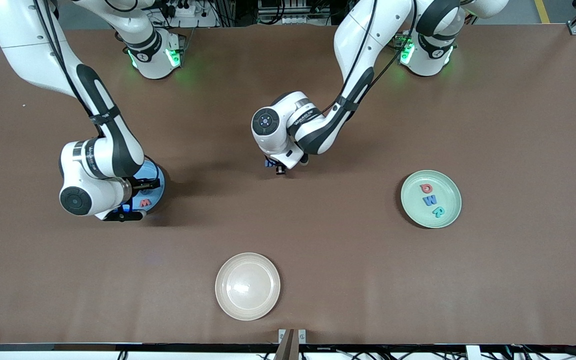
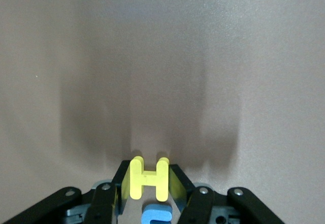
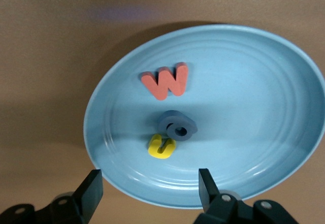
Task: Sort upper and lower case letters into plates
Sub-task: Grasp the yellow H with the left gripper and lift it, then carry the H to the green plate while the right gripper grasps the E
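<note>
Yellow foam is what I see first: my left claw (image 2: 150,183) has its two fingers pressed in against a yellow letter H (image 2: 149,178), which lies flat between them, low over the brown counter (image 1: 318,240) near its middle. A blue letter (image 2: 157,215) sits just beside the H, closer to the wrist camera; I cannot make out which letter it is or whether it touches the fingers. In the front view that claw shows only as a dark tip under the wrist, with a scrap of blue next to it. My right claw (image 3: 150,191) hangs with its fingers spread wide and nothing between them, over the light blue plate (image 3: 264,148) toward the right arm's end of the counter. In that plate lie a red letter w (image 3: 166,81), a dark blue letter (image 3: 176,126) and a small yellow letter (image 3: 161,147), the last two touching. Toward the left arm's end sits the mint green plate (image 1: 450,186), holding a red letter (image 1: 425,188), a blue letter (image 1: 430,201) and a teal letter (image 1: 438,212) in a row. A cream plate (image 1: 247,286) lies nearest the front camera.
</note>
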`<action>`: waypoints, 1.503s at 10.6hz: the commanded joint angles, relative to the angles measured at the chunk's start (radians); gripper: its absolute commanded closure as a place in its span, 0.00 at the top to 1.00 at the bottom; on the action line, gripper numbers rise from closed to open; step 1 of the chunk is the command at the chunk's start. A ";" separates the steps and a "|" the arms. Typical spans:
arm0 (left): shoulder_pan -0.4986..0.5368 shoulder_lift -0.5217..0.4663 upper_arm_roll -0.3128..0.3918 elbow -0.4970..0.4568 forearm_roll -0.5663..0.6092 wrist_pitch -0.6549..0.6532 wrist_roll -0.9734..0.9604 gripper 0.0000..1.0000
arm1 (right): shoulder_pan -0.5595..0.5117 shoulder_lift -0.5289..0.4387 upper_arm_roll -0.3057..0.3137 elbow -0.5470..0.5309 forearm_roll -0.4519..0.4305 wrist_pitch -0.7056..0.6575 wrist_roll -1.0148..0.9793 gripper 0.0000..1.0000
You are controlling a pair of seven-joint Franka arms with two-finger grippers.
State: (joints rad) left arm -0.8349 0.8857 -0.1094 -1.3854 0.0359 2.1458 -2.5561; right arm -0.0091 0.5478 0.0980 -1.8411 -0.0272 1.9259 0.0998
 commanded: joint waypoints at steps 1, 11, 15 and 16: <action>-0.004 0.010 0.008 0.000 0.032 0.006 0.008 0.10 | 0.020 -0.009 0.008 0.016 0.041 -0.031 0.055 0.85; 0.160 -0.106 -0.041 0.005 -0.027 -0.168 0.342 0.00 | 0.231 -0.014 0.009 0.057 0.185 -0.051 0.385 0.86; 0.304 -0.218 -0.044 -0.013 -0.066 -0.351 0.609 0.00 | 0.423 -0.014 0.008 0.094 0.213 0.025 0.507 0.85; 0.347 -0.249 -0.044 -0.041 -0.082 -0.392 0.723 0.00 | 0.478 -0.009 0.006 0.092 0.213 0.075 0.565 0.84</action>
State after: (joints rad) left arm -0.5548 0.6978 -0.1399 -1.3662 -0.0071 1.7996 -1.9600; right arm 0.3981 0.5466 0.1134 -1.7444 0.1759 1.9558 0.5932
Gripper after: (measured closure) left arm 0.665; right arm 0.150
